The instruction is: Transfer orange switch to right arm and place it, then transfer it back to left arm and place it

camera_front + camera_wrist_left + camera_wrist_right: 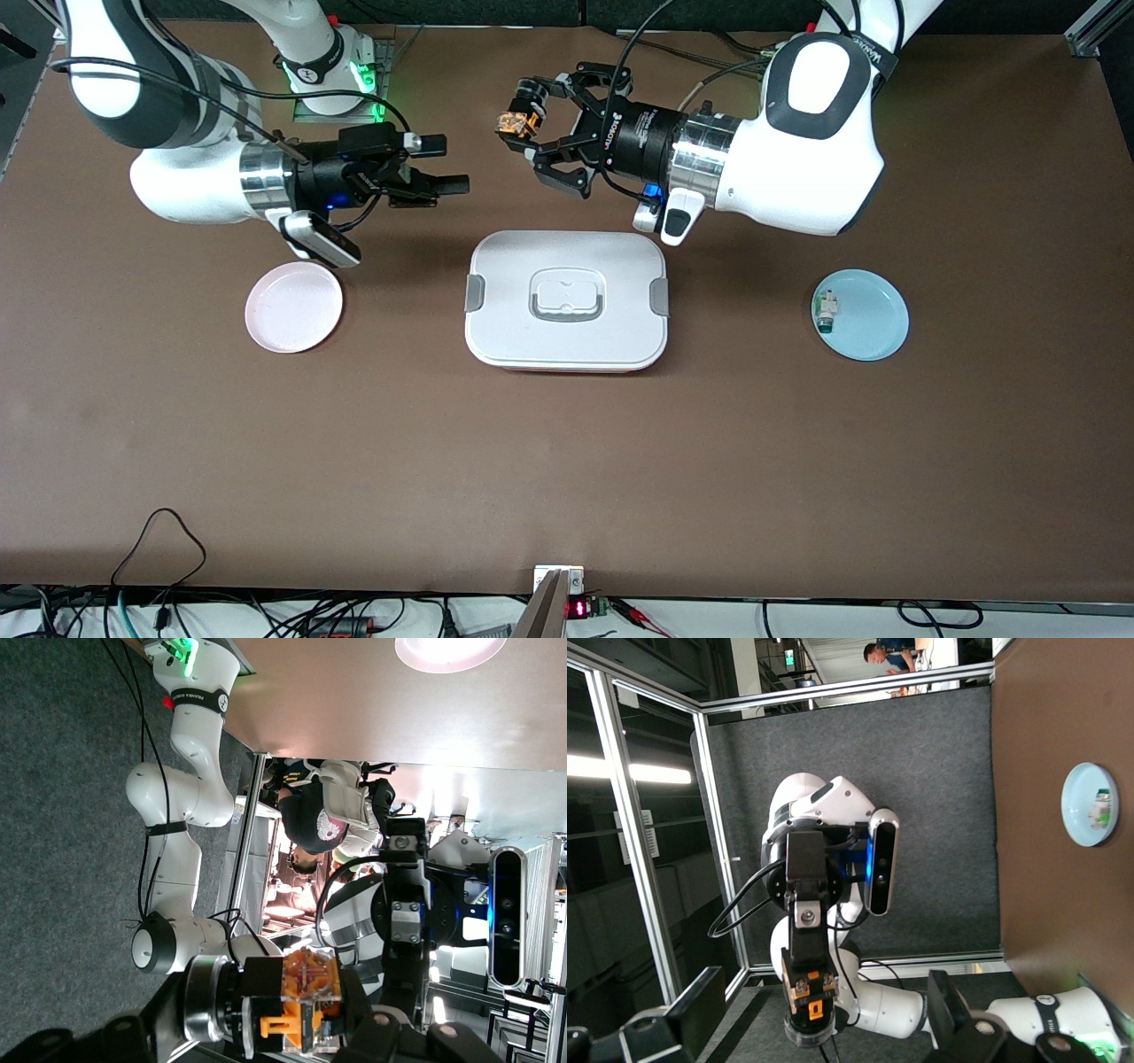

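1. Two robot arms reach in over the brown table (567,461) from its robot edge, and both hands are up in the air.
2. The left gripper (524,140) is closed on the orange switch (512,122), pinching it between its black fingers.
3. The orange switch is held over the table, above the strip between the box (567,301) and the robot edge, not over the box itself.
4. The left wrist view shows the orange switch (306,1001) close up in the fingers, with see-through and orange parts.
5. The right gripper (450,164) hangs just beside the left one with a gap between them, and its jaws are spread wide with nothing in them.
6. The right wrist view shows the orange switch (808,988) in the other hand, facing it.
7. The white box sits shut in the middle of the table.
8. A pink plate (293,307) lies toward the right arm's end.
9. A blue plate (868,319) lies toward the left arm's end, with a small white-and-green part (827,310) on it.
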You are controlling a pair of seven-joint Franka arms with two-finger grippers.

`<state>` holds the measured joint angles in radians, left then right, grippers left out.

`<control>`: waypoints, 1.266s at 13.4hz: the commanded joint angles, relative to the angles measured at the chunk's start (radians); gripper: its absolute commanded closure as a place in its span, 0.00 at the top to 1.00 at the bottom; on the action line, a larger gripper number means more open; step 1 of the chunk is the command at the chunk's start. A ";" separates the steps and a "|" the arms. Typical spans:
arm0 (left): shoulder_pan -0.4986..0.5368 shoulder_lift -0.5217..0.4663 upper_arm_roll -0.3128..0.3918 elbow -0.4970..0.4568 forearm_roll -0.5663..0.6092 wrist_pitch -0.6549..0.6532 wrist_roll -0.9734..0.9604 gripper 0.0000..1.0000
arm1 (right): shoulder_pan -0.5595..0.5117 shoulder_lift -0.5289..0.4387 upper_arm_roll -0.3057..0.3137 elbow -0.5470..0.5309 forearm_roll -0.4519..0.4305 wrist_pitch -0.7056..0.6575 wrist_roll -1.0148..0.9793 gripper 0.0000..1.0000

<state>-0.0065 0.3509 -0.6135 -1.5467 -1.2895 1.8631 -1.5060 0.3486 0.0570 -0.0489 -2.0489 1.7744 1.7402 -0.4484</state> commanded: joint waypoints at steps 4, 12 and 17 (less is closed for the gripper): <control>0.003 0.013 0.000 0.023 -0.030 0.001 -0.016 0.00 | 0.075 -0.072 -0.005 -0.082 0.086 0.064 0.005 1.00; 0.005 0.014 0.001 0.023 -0.030 0.001 -0.016 0.00 | 0.124 -0.085 0.030 -0.077 0.180 0.177 0.005 1.00; 0.010 0.013 0.001 0.023 -0.030 0.001 -0.016 0.00 | 0.124 -0.085 0.076 -0.068 0.258 0.237 0.001 0.98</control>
<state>-0.0001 0.3523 -0.6099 -1.5456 -1.2916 1.8631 -1.5075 0.4697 -0.0074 0.0095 -2.1077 2.0045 1.9412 -0.4440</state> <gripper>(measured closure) 0.273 0.009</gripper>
